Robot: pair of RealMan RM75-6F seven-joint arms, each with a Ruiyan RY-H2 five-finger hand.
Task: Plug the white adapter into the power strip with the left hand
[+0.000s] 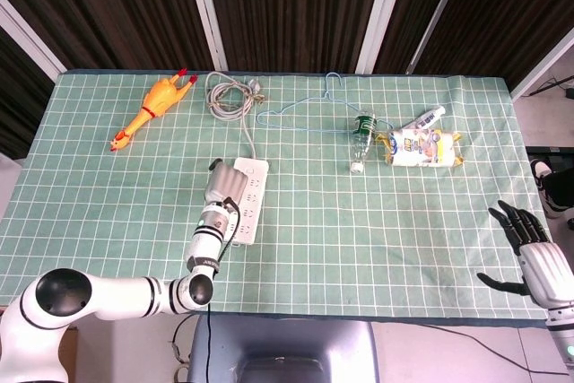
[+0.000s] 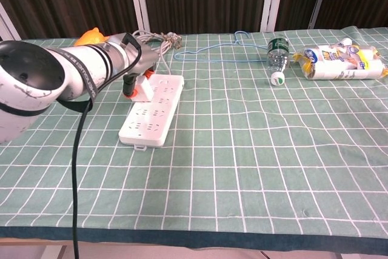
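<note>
A: What's nearest?
B: The worktop (image 2: 254, 210) front edge, then a broad stretch of bare checked cloth across the middle and right. The right hand (image 1: 525, 253) hangs off the right edge, well apart from everything, fingers (image 1: 508, 219) spread and holding nothing.

A: And the strip?
B: The strip (image 2: 153, 110) lies left of centre, slanting away, with its cord (image 1: 244, 134) running back to a coil (image 1: 229, 93). The left hand (image 1: 224, 187) sits over its far left part.

A: Holding the adapter?
B: Yes. In the chest view the adapter (image 2: 143, 88) shows white at the strip's left rim, the fingers closed round it. The forearm hides most of the hand, so I can't tell whether the prongs are in a socket.

A: Further back?
B: A toy chicken (image 1: 151, 108) far left, mostly hidden behind the arm in the chest view. A hanger (image 1: 314, 109) mid-back, a bottle (image 1: 361, 138) beside it, then a packet (image 1: 423, 147) near the right edge.
</note>
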